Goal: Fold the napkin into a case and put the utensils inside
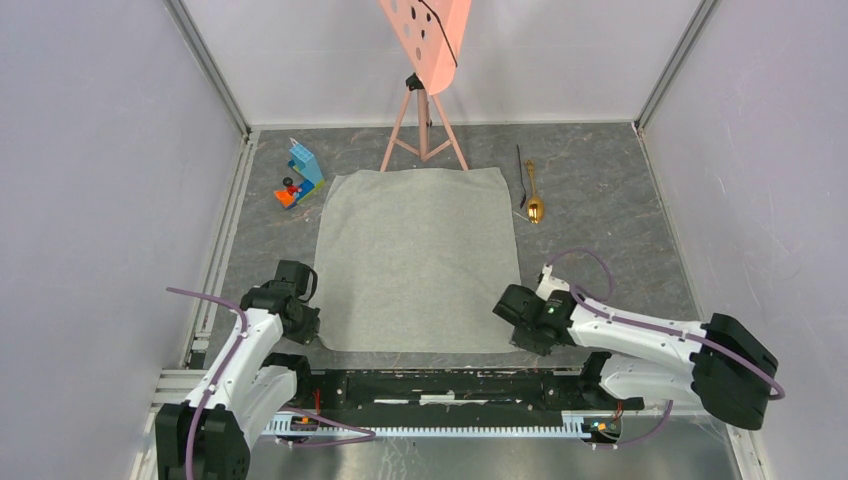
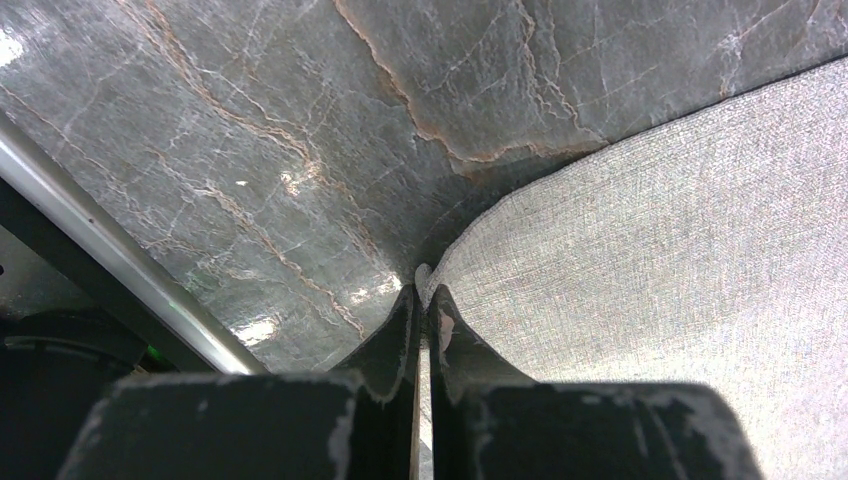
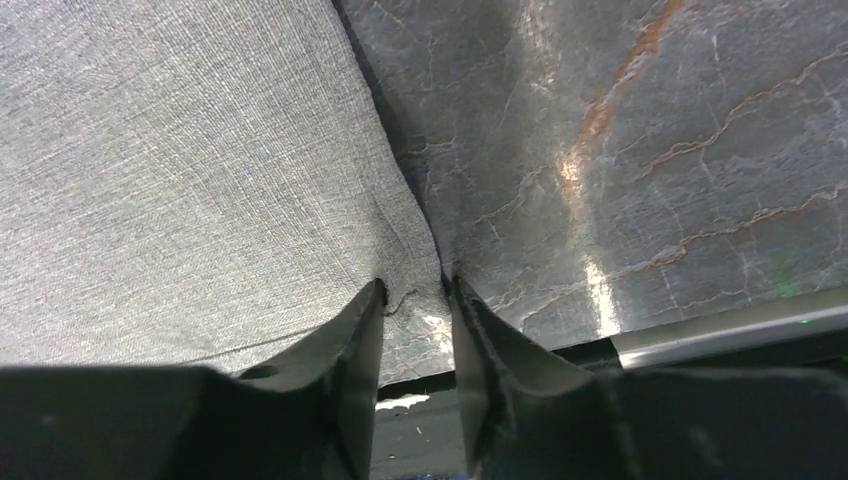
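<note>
A light-grey woven napkin (image 1: pixel 420 260) lies spread flat and unfolded at the centre of a dark marbled table (image 1: pixel 620 220). It is roughly square, one layer thick, plain and unmarked, with its weave showing clearly in both wrist views. Its edges run nearly straight.

At the cloth's 7 o'clock corner the left gripper (image 2: pixel 425 292) has its fingers pressed together, with the tip of that corner pinched between them. At the 5 o'clock corner the right gripper (image 3: pixel 413 288) is low over the table with its fingers parted. The frayed corner of the cloth lies in the gap between them, and neither finger is clamped on it.

Just beyond the napkin's 1 o'clock corner a small gold spoon (image 1: pixel 534 200) lies on the bare table, bowl toward the arms, beside a thin black utensil (image 1: pixel 520 175). Blue and red toy blocks (image 1: pixel 300 175) sit near the 11 o'clock corner. At 12 o'clock a pink perforated board (image 1: pixel 425 40) stands on a tripod (image 1: pixel 424 125), whose feet are just beside the cloth's far edge.
</note>
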Action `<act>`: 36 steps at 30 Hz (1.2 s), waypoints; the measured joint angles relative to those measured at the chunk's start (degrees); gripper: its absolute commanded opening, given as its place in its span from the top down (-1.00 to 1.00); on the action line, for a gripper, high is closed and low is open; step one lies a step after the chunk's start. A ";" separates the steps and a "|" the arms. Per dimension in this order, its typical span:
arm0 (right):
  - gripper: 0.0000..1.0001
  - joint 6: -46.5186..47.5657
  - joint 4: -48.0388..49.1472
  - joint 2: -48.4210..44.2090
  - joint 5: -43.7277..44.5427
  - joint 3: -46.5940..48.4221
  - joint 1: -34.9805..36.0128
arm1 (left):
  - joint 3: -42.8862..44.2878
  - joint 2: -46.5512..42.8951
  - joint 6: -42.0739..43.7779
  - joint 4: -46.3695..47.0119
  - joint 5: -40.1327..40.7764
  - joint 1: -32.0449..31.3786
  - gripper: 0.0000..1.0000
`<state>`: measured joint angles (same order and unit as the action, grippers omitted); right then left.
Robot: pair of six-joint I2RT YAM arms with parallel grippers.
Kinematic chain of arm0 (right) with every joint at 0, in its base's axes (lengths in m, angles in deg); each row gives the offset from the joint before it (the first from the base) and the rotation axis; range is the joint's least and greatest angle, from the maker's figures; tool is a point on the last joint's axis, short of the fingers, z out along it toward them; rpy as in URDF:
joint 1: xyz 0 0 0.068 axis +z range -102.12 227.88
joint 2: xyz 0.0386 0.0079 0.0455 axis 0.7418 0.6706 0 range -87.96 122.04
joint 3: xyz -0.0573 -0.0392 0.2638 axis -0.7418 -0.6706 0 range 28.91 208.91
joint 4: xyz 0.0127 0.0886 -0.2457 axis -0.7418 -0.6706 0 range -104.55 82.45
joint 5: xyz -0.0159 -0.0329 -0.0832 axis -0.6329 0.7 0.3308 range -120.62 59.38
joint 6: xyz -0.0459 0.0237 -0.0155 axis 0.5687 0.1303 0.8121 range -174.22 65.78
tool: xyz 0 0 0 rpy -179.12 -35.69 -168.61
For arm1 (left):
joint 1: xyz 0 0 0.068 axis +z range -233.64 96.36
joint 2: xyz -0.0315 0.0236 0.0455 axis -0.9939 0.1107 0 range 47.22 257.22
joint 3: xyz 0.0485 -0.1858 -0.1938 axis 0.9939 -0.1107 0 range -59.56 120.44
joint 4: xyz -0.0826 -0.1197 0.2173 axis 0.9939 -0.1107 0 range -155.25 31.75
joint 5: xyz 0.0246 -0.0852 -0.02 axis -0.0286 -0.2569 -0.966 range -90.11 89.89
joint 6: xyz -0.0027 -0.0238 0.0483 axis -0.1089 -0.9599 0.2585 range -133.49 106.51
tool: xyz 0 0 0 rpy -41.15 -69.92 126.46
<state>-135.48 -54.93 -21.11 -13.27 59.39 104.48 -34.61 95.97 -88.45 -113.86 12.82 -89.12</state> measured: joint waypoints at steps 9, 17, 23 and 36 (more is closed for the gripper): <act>1.00 0.68 5.18 -1.44 1.97 -1.11 -0.24 | 0.15 -0.09 0.07 -0.35 0.00 0.00 0.95; 1.00 8.98 5.92 -6.51 8.90 -0.26 -0.35 | 7.10 -6.12 2.29 -6.05 0.07 0.00 0.95; 1.00 24.76 17.38 -28.61 13.38 -1.68 -0.42 | 16.33 -16.79 5.73 -9.07 0.13 0.00 0.95; 1.00 55.17 30.93 -43.01 2.23 7.78 -0.48 | 39.85 -33.11 16.11 -8.02 -1.64 0.00 0.95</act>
<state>-80.31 -24.00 -64.12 -11.04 67.17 104.00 5.24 62.85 -72.34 -121.88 11.18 -89.12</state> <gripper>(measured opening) 0.014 0.051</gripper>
